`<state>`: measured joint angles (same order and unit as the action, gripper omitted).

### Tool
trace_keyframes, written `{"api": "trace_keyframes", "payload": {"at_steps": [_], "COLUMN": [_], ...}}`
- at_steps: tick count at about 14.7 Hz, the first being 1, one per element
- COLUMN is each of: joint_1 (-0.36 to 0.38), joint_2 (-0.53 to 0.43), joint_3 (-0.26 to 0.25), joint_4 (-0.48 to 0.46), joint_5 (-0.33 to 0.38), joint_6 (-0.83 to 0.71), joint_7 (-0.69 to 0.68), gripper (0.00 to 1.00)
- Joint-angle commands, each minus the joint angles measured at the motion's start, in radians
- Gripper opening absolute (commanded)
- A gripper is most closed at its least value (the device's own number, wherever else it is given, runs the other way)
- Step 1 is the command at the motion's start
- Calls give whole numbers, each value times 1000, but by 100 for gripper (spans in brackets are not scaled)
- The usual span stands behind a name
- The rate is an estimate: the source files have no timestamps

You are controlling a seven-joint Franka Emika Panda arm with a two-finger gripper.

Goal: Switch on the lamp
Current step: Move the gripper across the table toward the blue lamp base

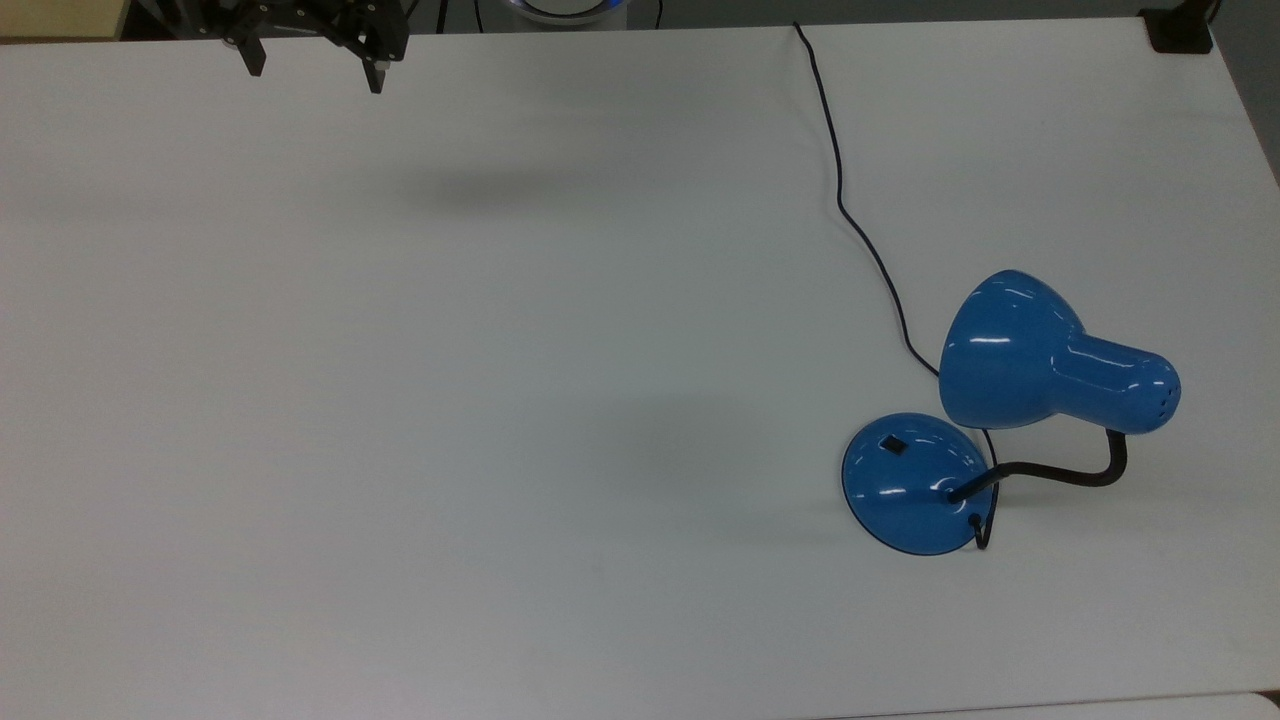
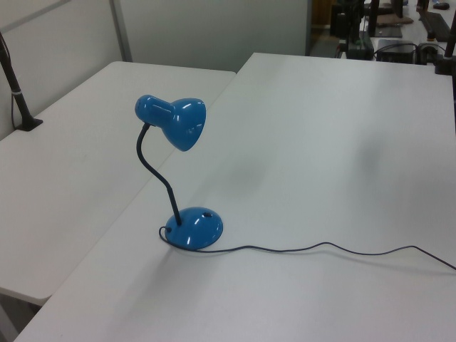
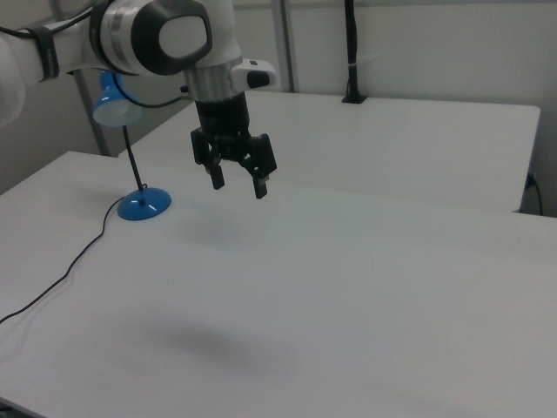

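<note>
Tool (image 1: 308, 78) spread, empty, top view's far left, well apart from lamp (image 1: 1010, 410). Light, tippy, glossy; press base switch (image 1: 894, 445).

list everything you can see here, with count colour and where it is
lamp: 1, glossy blue with black gooseneck, standing toward the top view's right, unlit
switch: 1, black, on the lamp's domed base
cord: 1, thin black, running from the base across the table to its far edge in the top view
table: 1, white, under the lamp
second table: 1, white, on the left view's left, adjoining
black post: 1, standing at the far table's back in the right view
gripper: 1, black, on a white arm, open, above the table, well apart from the lamp
</note>
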<state>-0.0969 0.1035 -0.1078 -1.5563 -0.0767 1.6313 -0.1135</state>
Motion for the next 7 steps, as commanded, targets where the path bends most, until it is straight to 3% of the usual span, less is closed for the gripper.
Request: {"api": "trace_keyframes", "payload": {"at_steps": [1,2,4,5,7], "joint_1": [3,3,6,8,9], "joint_2": [10,10,10,10,8], "joint_3": [0,0,2,2,8], "joint_4": [12,12,12,12,13], "joint_5": [9,9,9,9,12], "joint_6": [15,15,15,15,15], "joint_7": [12,12,12,12,8], "gripper": [95,86,51,29,0]}}
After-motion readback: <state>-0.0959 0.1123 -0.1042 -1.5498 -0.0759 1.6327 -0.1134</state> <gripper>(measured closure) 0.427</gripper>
